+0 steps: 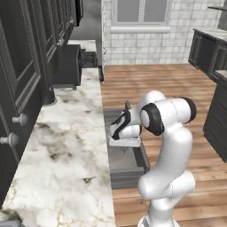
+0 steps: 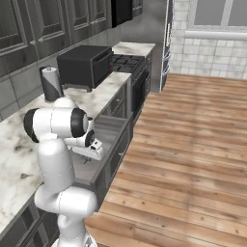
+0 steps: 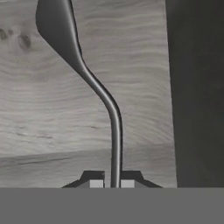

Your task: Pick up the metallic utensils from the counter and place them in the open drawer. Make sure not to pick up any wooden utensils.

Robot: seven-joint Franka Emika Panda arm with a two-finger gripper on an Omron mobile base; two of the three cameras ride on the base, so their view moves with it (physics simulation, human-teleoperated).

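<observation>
**A:** Spoon — where is it, and what stands around it?

**B:** It is in my claw, jaws pinched tight on the end of its thin handle. I hang over the open drawer, beside the counter. On the marble behind me sit a black microwave and a dark paper-towel roll; the stove is further along. My own hand and wrist block part of the drawer in the base views.

**A:** How does the spoon look?

**B:** Slim, grey-silver, with a rounded bowl at the far end and a curved neck, pointing away from my fingertips.

**A:** And the drawer's contents?

**B:** From my hand I see a pale wood-grained surface beneath the spoon and a dark band along one side. What else lies inside, I cannot tell.
</observation>
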